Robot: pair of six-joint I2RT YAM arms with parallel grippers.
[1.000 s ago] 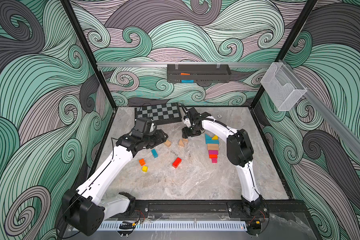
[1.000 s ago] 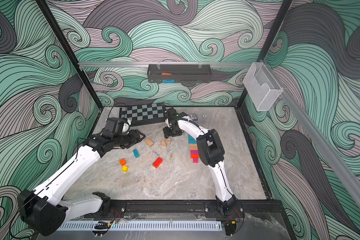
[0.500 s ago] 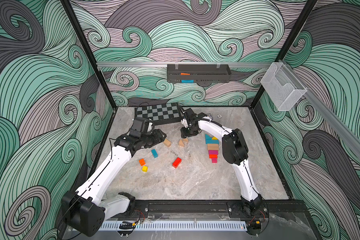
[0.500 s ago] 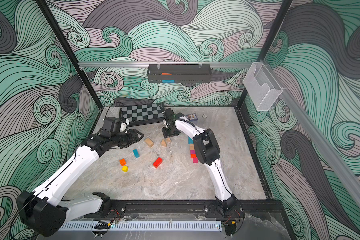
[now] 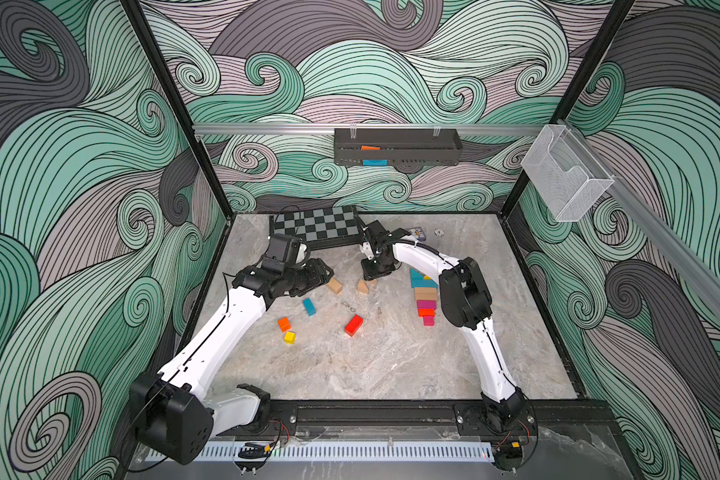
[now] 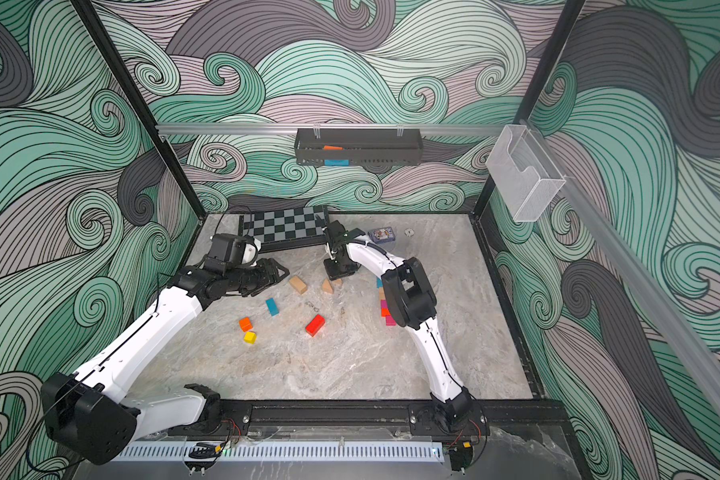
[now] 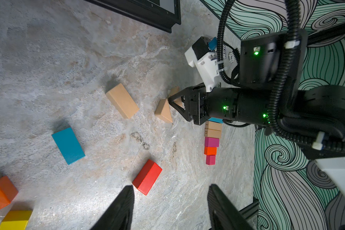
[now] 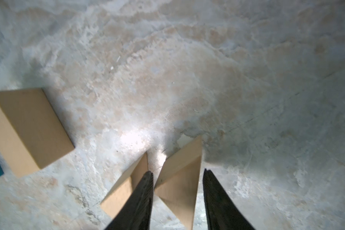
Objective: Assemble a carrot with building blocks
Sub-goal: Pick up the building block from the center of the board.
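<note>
The work surface is a pale, marble-look table (image 5: pixel 391 365) veined in grey and beige, boxed in by walls (image 5: pixel 350 83) papered with teal, grey and mauve swirls. A black tray (image 5: pixel 395 147) hangs from an aluminium rail (image 5: pixel 267 129) on the back wall, and a clear holder (image 5: pixel 566 174) hangs on the side rail. A chequered board (image 5: pixel 314 226) lies at the table's far edge, with a small card box (image 6: pixel 381 235) near it.

A row of blocks (image 5: pixel 425 295) lies flat on the right half of the table. It runs teal, tan, pink, orange, pink from far to near and is partly hidden by the right arm. The loose pieces sit mid-table: a tan bar (image 5: pixel 334 286), a teal bar (image 5: pixel 309 306), a red bar (image 5: pixel 353 324), and an orange cube (image 5: pixel 284 323) just beside a yellow cube (image 5: pixel 289 337).

The right gripper (image 8: pixel 177 171) points down at two tan wedges. Its jaws straddle one wedge (image 8: pixel 177 189), and one finger is slipped into the gap beside the second wedge (image 8: pixel 124 191). Both fingers stand close to the wedge's sides, but whether they press it I cannot tell. The left gripper (image 7: pixel 170 186) hovers near the tan bar, its jaws spread with nothing between them.
</note>
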